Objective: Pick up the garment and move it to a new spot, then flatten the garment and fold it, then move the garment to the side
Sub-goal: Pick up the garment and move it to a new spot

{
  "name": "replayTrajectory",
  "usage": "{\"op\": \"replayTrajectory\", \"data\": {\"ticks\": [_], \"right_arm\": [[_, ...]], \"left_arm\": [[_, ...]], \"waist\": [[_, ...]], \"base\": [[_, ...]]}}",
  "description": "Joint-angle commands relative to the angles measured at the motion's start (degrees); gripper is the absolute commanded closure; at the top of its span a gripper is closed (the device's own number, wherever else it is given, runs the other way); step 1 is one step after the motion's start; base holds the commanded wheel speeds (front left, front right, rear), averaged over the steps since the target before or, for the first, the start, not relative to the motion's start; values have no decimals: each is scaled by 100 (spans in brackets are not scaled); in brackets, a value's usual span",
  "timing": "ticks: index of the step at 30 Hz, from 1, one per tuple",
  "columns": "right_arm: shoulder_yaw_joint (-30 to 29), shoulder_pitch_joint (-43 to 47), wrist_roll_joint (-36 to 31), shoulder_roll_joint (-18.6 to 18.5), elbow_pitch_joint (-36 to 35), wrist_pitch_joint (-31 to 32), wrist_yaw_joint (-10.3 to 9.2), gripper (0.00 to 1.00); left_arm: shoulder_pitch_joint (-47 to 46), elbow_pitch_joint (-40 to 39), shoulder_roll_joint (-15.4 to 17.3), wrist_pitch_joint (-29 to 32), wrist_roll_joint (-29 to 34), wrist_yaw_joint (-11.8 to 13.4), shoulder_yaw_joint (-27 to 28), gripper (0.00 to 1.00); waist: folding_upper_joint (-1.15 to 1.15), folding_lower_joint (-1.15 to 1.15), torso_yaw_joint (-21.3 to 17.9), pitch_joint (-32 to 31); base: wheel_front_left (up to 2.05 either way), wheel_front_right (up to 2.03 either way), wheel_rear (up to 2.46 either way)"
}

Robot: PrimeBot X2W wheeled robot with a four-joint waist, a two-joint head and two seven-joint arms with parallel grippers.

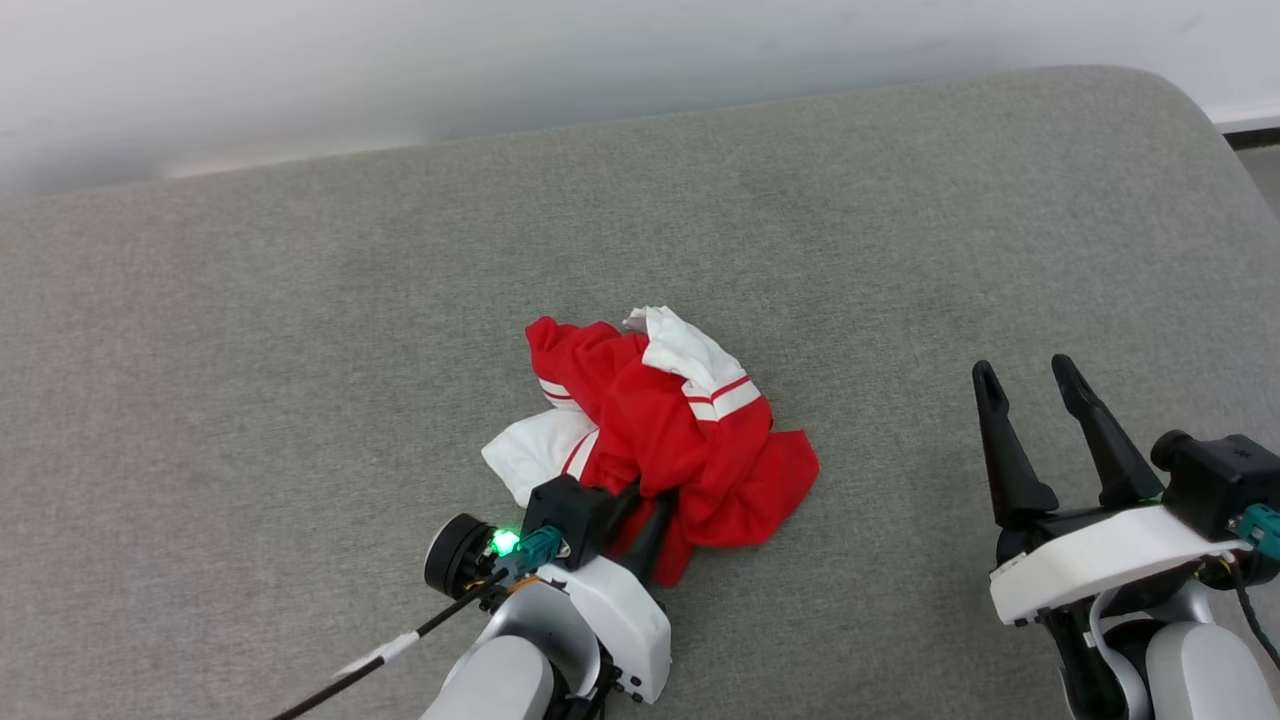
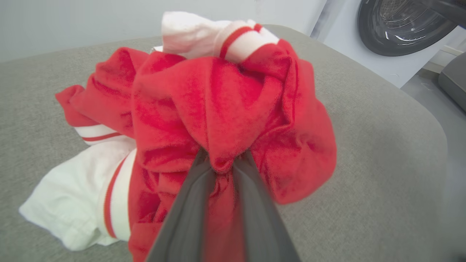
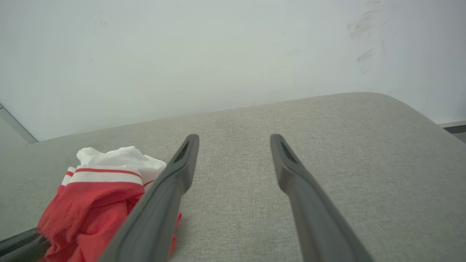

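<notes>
The garment (image 1: 680, 430) is a crumpled red jersey with white, red-striped sleeves, bunched in the middle of the grey padded surface (image 1: 300, 350). My left gripper (image 1: 645, 495) reaches into its near edge and is shut on a fold of red fabric. In the left wrist view the cloth (image 2: 218, 109) is pinched between the two dark fingers (image 2: 185, 214) and bulges above them. My right gripper (image 1: 1030, 375) stands open well to the right of the garment, nothing between its fingers. The right wrist view has the garment (image 3: 94, 203) at lower left, beside the open gripper (image 3: 235, 140).
A pale wall (image 1: 500, 60) runs behind the padded surface. The surface rounds off at its far right corner (image 1: 1190, 110). A washing machine door (image 2: 397, 25) shows beyond that edge in the left wrist view. A thin black cable (image 1: 400, 645) trails from my left wrist.
</notes>
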Motion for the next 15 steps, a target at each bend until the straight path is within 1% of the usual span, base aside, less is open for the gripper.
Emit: {"op": "replayTrajectory", "data": {"ticks": [1,2,4,6,11,15], "right_arm": [[-23,-73,24,15,24,-18,-2,0],[-42,-75,10,14,32,-12,-2,0],[-57,-57,-9,16,46,8,-2,0],[-49,-31,1,15,53,20,-2,0],[-61,143,56,16,14,91,-2,0],[-96,267,25,16,-20,153,-2,0]], "left_arm": [[18,-4,11,-82,17,-43,-27,57],[-7,-22,29,-137,39,-48,-51,0],[-26,-104,37,-230,-1,-56,-46,0],[-2,-231,77,-338,-50,3,50,0],[162,-668,203,-670,-101,330,430,0],[333,-940,339,-793,-154,632,750,0]], "waist": [[0,0,49,-22],[0,0,82,-49],[0,0,138,-125],[0,0,183,-224],[0,0,301,-517],[0,0,414,-712]], "base": [[0,0,0],[0,0,0],[0,0,0],[0,0,0],[0,0,0],[0,0,0]]}}
